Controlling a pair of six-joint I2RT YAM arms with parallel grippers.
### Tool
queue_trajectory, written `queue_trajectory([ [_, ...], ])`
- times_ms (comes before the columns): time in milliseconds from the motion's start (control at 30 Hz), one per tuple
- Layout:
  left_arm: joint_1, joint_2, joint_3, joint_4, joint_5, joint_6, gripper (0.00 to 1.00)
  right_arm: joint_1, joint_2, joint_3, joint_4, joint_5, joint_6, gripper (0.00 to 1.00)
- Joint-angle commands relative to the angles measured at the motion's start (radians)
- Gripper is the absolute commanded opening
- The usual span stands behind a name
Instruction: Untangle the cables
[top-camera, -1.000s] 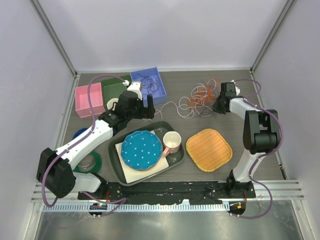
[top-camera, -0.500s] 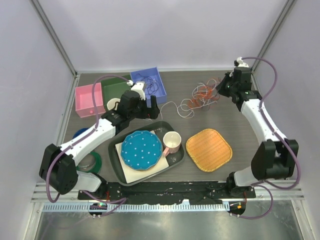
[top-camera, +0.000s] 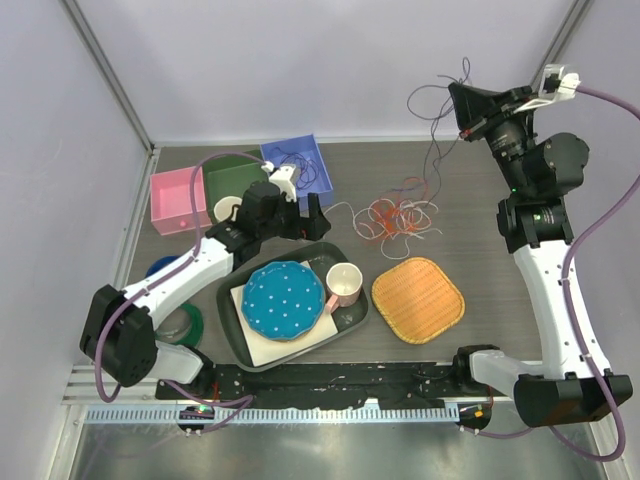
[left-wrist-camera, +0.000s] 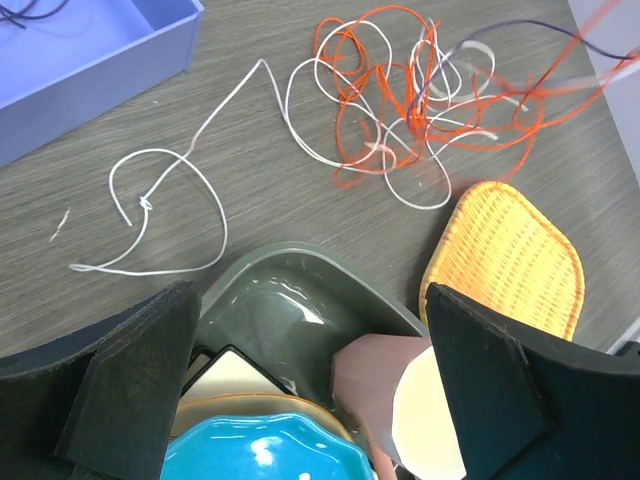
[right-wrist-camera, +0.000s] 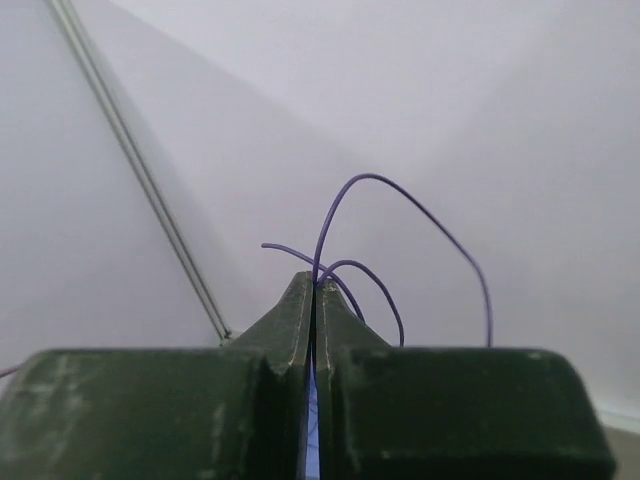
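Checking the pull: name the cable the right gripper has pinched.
The dark purple cable, clamped in the shut right gripper, raised high; orange cables and white cables lie on the table.

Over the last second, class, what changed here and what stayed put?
The right gripper, shut on a purple cable, rose high toward the back wall, drawing that strand up from the orange-and-white tangle. The left gripper stayed open by the tray.

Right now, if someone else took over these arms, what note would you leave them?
Right pincer: up high, shut on a purple cable.
Left pincer: open, empty, low above the tray.
The purple cable's lower end hangs into the orange and white tangle; one white strand trails out toward the blue box.
Done: purple cable partly lifted out.
Left: free it fully, then separate orange from white.
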Motion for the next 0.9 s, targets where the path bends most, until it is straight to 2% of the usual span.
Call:
queue_trajectory([
  [0, -0.008, -0.025, -0.009, 0.077, 0.067, -0.009, 1.00, -0.001, 0.006, 0.051, 0.200, -0.048, 0.061, 0.01],
  [133, -0.011, -0.027, -0.001, 0.082, 0.076, -0.015, 1.00, 0.001, 0.053, 0.155, 0.140, 0.064, 0.029, 0.01],
  [300, -0.018, -0.005, 0.089, 0.100, 0.143, 0.029, 1.00, -0.001, 0.161, 0.269, -0.015, 0.041, 0.022, 0.01],
  [500, -0.032, 0.088, 0.265, 0.099, 0.235, 0.127, 1.00, 0.001, 0.150, 0.177, -0.046, 0.082, 0.061, 0.01],
  [600, -0.046, 0.154, 0.345, 0.128, 0.327, 0.140, 1.00, 0.005, 0.133, 0.130, -0.056, 0.107, 0.082, 0.01],
  [700, -0.080, 0.231, 0.426, 0.136, 0.323, 0.138, 1.00, 0.014, 0.112, 0.070, -0.067, 0.125, 0.091, 0.01],
  [867, -0.162, 0.344, 0.575, 0.117, 0.216, 0.158, 1.00, 0.045, 0.078, 0.007, -0.101, 0.247, 0.130, 0.01],
])
